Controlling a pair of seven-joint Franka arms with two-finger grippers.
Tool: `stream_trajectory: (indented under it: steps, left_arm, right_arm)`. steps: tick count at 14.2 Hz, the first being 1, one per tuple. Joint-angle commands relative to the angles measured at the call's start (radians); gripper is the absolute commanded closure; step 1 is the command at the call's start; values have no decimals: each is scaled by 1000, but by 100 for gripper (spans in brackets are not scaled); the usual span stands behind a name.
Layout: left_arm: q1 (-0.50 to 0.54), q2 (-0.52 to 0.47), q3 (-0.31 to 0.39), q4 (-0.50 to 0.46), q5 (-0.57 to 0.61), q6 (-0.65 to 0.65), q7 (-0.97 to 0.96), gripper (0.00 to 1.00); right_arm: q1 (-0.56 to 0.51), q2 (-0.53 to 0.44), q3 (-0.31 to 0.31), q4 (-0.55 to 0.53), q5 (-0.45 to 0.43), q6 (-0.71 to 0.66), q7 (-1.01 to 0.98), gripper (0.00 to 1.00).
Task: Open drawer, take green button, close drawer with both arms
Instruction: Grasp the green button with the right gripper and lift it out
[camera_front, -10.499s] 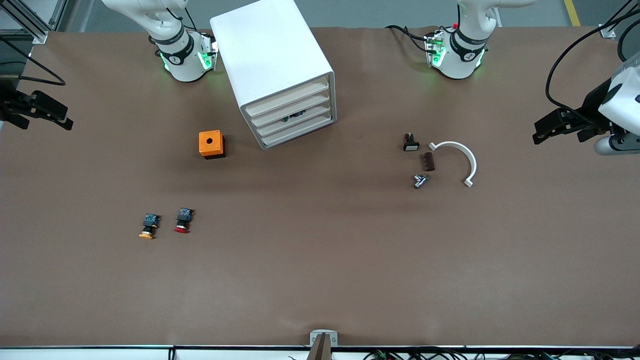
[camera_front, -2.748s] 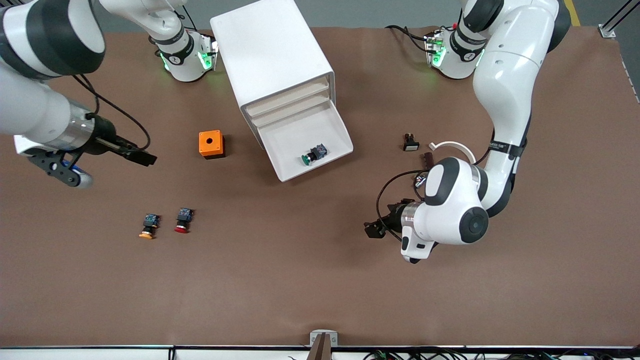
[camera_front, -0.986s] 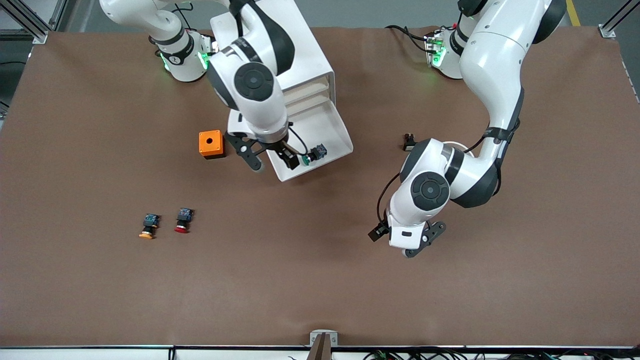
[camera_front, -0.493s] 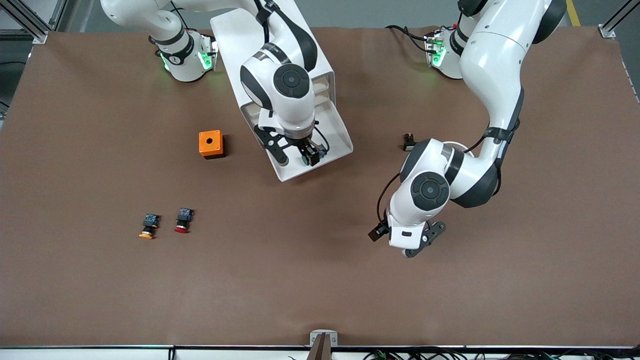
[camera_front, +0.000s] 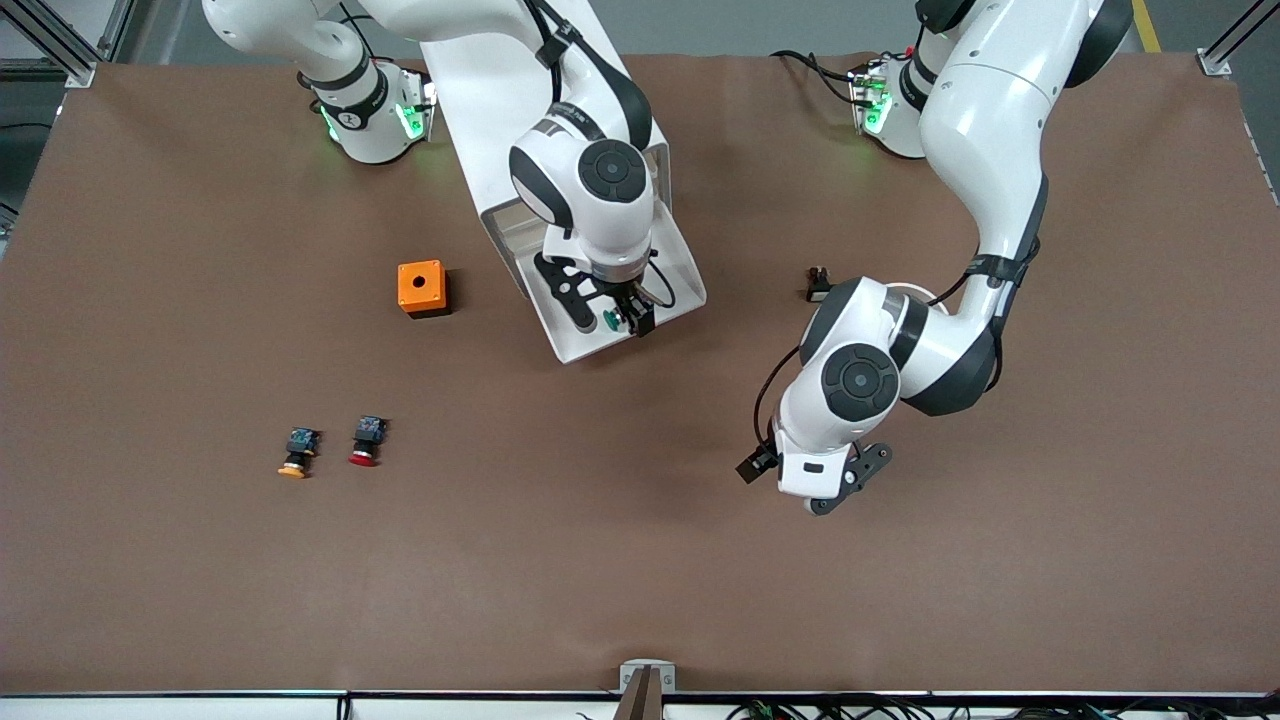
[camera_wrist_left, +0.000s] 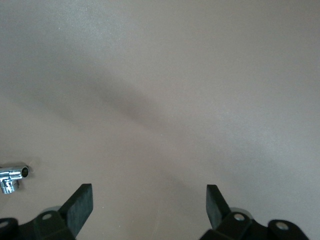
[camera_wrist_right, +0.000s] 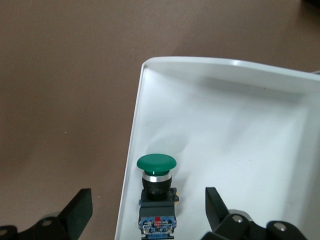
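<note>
Right gripper (camera_wrist_right: 145, 210) pointing down over the pulled-out drawer (camera_front: 672, 262), fingers (camera_wrist_right: 77, 207) spread wide, gripping nothing. Directly below, between them: button (camera_wrist_right: 156, 192), lying in the drawer by its wall. Left gripper (camera_wrist_left: 149, 206) waiting low over bare table (camera_front: 600, 540), elbow folded, fingers released and empty.

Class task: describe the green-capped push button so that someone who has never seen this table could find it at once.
Find the big white cabinet between the arms' bases; its one pulled-out drawer holds the button, under the open right gripper. Its cap is green; the two other buttons, orange-capped and red-capped, lie on the bare table nearer the front camera.
</note>
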Motion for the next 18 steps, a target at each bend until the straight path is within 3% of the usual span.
stream_trajectory:
  steps: [1, 9, 12, 15, 18]
  left_arm:
    - [-2, -12, 0, -14, 25, 13, -12, 1]
    - [-2, -12, 0, -14, 25, 13, -12, 1]
    - [-2, -12, 0, -14, 25, 13, -12, 1]
    - [-2, -12, 0, -16, 25, 13, -12, 1]
    - [-4, -10, 0, -14, 25, 13, -12, 1]
  right_arm:
    - [28, 22, -10, 4, -16, 21, 48, 0]
    - [50, 64, -10, 3, -15, 30, 74, 1]
    - [50, 69, -10, 3, -13, 28, 74, 7]
    - [50, 69, -9, 4, -12, 27, 74, 24]
    - [48, 71, -9, 6, -3, 28, 71, 57]
